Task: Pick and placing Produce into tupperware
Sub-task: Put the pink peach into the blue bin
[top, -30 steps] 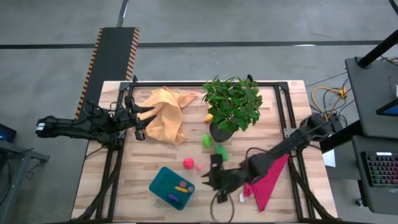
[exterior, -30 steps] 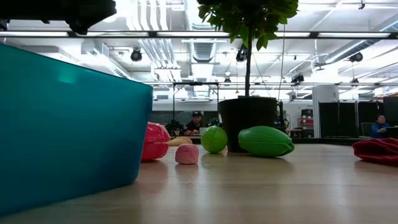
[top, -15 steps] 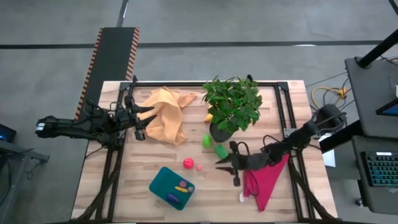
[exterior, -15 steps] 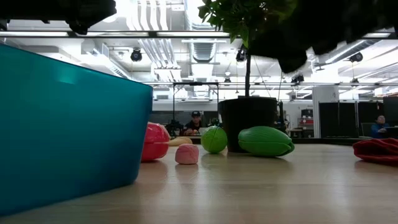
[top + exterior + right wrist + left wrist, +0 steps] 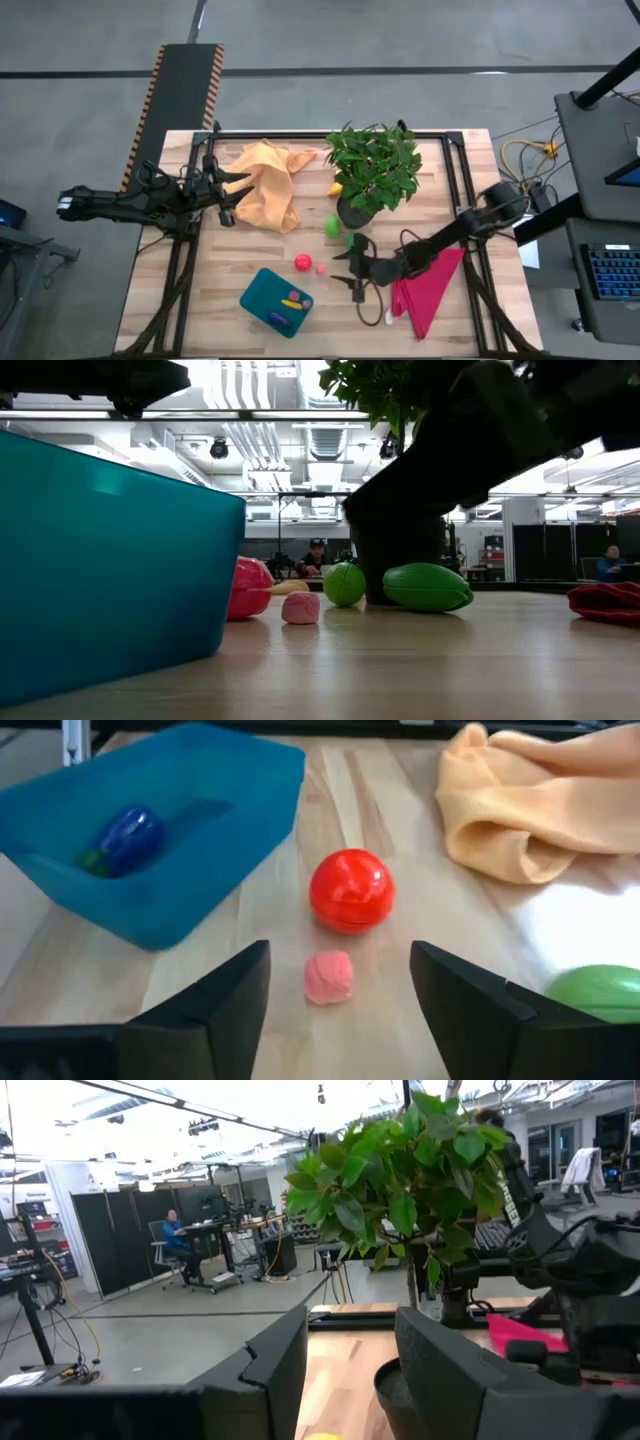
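Note:
The teal tub [image 5: 274, 301] stands near the table's near edge and holds a yellow banana [image 5: 294, 296] and a purple piece [image 5: 125, 838]. A red ball [image 5: 350, 890] and a small pink piece [image 5: 329, 977] lie on the wood to the right of the tub. A green ball [image 5: 332, 225] and a green oval [image 5: 355, 241] lie by the plant pot. My right gripper [image 5: 340, 1020] is open, low over the table, pointing at the pink piece from the right, a short way off. My left gripper [image 5: 226, 197] is open and waits by the orange cloth [image 5: 264, 184].
A leafy potted plant [image 5: 372, 168] stands at mid-table toward the far edge, just beyond the green pieces. A magenta cloth [image 5: 425, 290] lies under my right arm. Bare wood shows between the tub [image 5: 110, 560] and the pink piece [image 5: 300, 607].
My right gripper left the spot beside the tub, swung away toward the table's far and right side, then came back left and down toward the pink piece and red ball. Its fingers opened wider. No produce has moved.

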